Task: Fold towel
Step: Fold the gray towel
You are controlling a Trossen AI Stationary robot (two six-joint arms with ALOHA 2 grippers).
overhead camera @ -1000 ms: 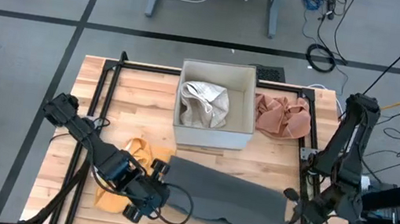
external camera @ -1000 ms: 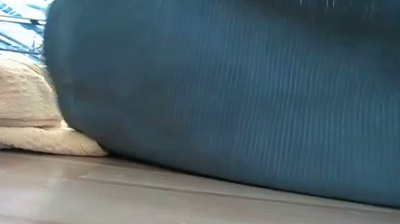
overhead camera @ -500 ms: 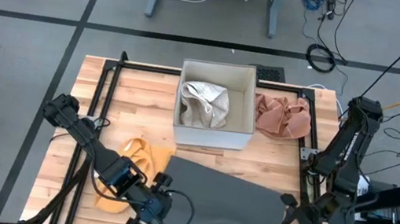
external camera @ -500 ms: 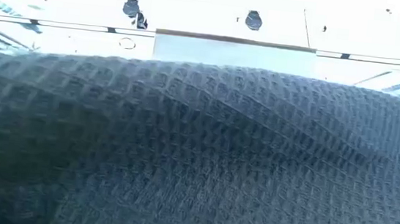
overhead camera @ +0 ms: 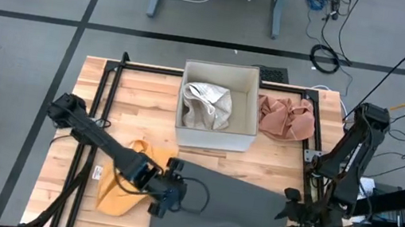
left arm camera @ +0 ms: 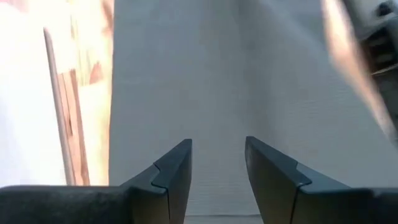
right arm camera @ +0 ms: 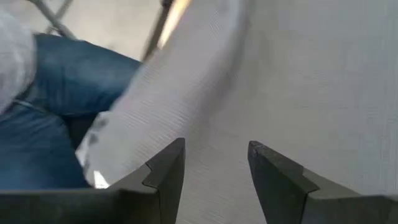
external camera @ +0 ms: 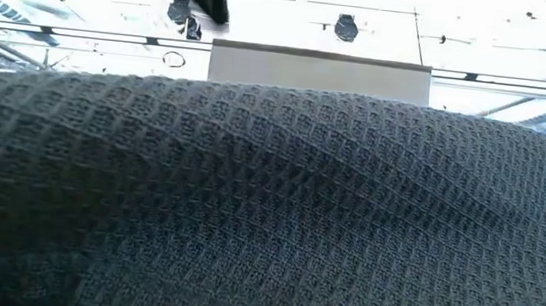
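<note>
The grey waffle towel [overhead camera: 228,214] lies spread on the near half of the table, its near part reaching the table's near edge. It fills most of the low view [external camera: 267,213]. My left gripper [overhead camera: 168,197] is open over the towel's left edge; its wrist view shows grey cloth [left arm camera: 217,93] between and ahead of the fingers. My right gripper [overhead camera: 293,220] is open at the towel's right edge, with the cloth [right arm camera: 298,81] ahead of its fingers. Neither gripper visibly has hold of the cloth.
A white box [overhead camera: 243,136] holding crumpled pale cloth stands at the table's far middle, also seen behind the towel [external camera: 319,72]. A pink cloth [overhead camera: 286,118] lies to the box's right. A yellow cloth [overhead camera: 124,178] lies left of the towel. A person's jeans [right arm camera: 56,93] show beyond the table.
The towel's near part has been drawn toward the table's near edge and laid out, so the towel now lies spread wider; it has covered the low camera. My left gripper has then moved from the near left corner toward the far edge and rightward, onto the towel's left edge.
</note>
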